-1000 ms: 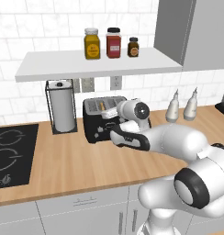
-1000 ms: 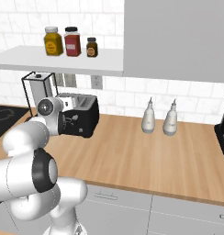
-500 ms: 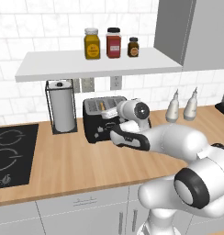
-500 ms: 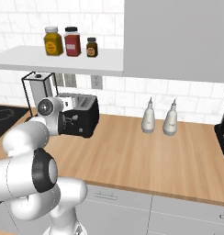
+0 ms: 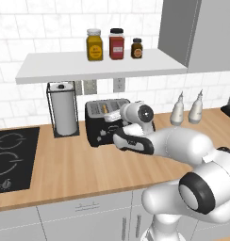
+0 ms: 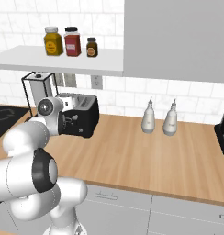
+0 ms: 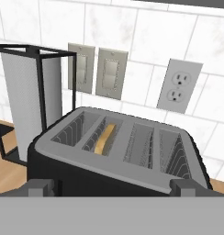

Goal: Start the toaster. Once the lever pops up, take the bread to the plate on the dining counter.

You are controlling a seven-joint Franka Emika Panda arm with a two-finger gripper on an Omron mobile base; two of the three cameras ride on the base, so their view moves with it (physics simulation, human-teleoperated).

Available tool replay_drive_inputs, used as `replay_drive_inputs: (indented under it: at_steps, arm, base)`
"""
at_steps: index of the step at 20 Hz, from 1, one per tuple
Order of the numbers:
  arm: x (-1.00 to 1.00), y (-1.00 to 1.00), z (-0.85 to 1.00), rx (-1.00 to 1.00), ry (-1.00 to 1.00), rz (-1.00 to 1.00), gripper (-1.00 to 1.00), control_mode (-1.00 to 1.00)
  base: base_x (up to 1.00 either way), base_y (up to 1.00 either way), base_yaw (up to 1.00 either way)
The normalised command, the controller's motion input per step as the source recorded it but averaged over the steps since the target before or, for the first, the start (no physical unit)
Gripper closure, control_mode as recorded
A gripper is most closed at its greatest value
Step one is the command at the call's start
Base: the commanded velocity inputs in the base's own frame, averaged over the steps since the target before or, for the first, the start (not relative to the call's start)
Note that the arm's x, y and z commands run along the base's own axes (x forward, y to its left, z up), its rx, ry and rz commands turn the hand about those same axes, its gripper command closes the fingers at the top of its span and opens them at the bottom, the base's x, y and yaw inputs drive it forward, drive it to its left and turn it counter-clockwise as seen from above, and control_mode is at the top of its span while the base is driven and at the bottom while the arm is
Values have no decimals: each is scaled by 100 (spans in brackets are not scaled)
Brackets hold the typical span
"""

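No writing can be read on the boxy black toaster [image 7: 118, 156] with its ribbed grey metal top. The tan bread [image 7: 106, 137] is seated in the second slot (from the left). The gripper [image 7: 112, 187] is held spread wide at the toaster's front.

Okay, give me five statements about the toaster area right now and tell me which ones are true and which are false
1. The bread sits in the second slot from the left of the toaster, as the hand view shows it. True.
2. The gripper is shut on the bread. False: its jaws stand wide open in front of the toaster, holding nothing.
3. A paper towel roll in a black wire holder stands beside the toaster. True.
4. Three jars stand on the counter next to the toaster. False: they stand on the white shelf above it.
5. All four toaster slots hold bread. False: the other three look empty.
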Motion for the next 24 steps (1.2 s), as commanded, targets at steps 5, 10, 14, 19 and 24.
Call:
replay_drive_inputs:
  at_steps: [5, 10, 14, 19, 24]
  arm:
    - [0, 0, 0, 0, 0, 0, -100, -100]
    - [0, 0, 0, 0, 0, 0, -100, -100]
    - [0, 0, 0, 0, 0, 0, -100, -100]
    - [0, 0, 0, 0, 0, 0, -100, -100]
    - [0, 0, 0, 0, 0, 0, -100, -100]
  base:
    - [0, 0, 0]
    - [0, 0, 0]
    - [0, 0, 0]
    - [0, 0, 0]
    - [0, 0, 0]
